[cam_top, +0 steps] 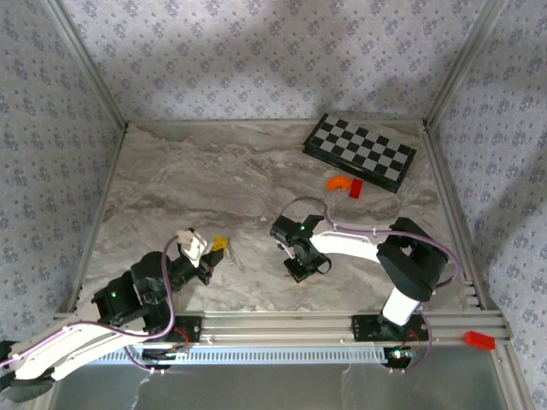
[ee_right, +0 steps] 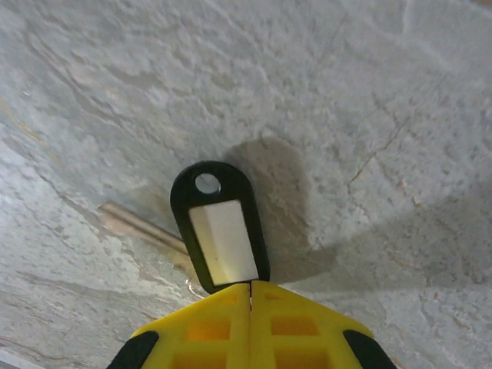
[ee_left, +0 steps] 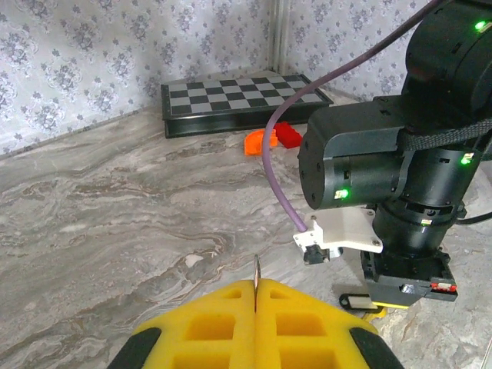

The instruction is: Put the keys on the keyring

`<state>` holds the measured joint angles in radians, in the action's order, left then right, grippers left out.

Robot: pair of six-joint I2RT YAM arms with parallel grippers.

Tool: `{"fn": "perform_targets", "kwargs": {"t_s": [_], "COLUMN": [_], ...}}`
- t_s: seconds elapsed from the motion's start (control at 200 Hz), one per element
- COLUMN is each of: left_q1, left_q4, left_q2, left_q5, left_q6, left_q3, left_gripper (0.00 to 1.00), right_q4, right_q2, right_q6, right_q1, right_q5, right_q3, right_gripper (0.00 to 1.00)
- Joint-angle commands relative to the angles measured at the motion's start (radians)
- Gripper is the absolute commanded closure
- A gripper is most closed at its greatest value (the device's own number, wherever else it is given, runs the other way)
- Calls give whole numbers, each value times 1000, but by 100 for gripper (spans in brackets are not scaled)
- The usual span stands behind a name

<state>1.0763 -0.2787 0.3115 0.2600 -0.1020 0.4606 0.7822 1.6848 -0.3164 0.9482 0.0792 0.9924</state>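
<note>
My left gripper (ee_left: 255, 288) is shut on the keyring (ee_left: 256, 269), a thin silvery metal edge sticking up from between the yellow fingertips. From above, that gripper (cam_top: 219, 248) sits at the near left, and the pale loop (cam_top: 232, 256) shows faintly just to its right. My right gripper (ee_right: 250, 289) is shut on the lower end of the key (ee_right: 220, 231), a black oval piece with a pale insert and a small hole at its far end. It is held low over the marble. The left wrist view shows the key (ee_left: 354, 300) under the right wrist (ee_left: 400, 231).
A folded black-and-white chessboard (cam_top: 360, 152) lies at the back right. An orange curved piece (cam_top: 339, 183) and a red piece (cam_top: 355, 190) lie just in front of it. The grippers are apart across a gap of marble table (cam_top: 197, 179). A red item (cam_top: 479, 340) sits on the front rail.
</note>
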Motion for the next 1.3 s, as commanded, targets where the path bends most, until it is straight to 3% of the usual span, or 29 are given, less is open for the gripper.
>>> {"fn": "perform_targets", "kwargs": {"t_s": [0.0,0.27,0.735,0.935,1.294], "left_q1": [7,7,6,7,7], "left_q4": [64,69,78,79,78], "left_q2": [-5,6,6,8,11], "left_q5": [-13,-28,-40,-43,-45], "left_q6": [14,8,7,8,6], "left_q3": [1,0,-5,-4,-3], "left_gripper": [100,100,100,100,100], "right_q4": [62,49,-73,-239,-238], "right_q2": [38,19,-214,-285,-257], "right_q6": [25,8,-213,-294,-254], "right_q1": [-7,-6,-26,-41,-4], "right_q5": [24,1,42,120,59], "right_q3": [22,18,-143,-255,-248], "right_gripper": [100,100,60,58,67]}}
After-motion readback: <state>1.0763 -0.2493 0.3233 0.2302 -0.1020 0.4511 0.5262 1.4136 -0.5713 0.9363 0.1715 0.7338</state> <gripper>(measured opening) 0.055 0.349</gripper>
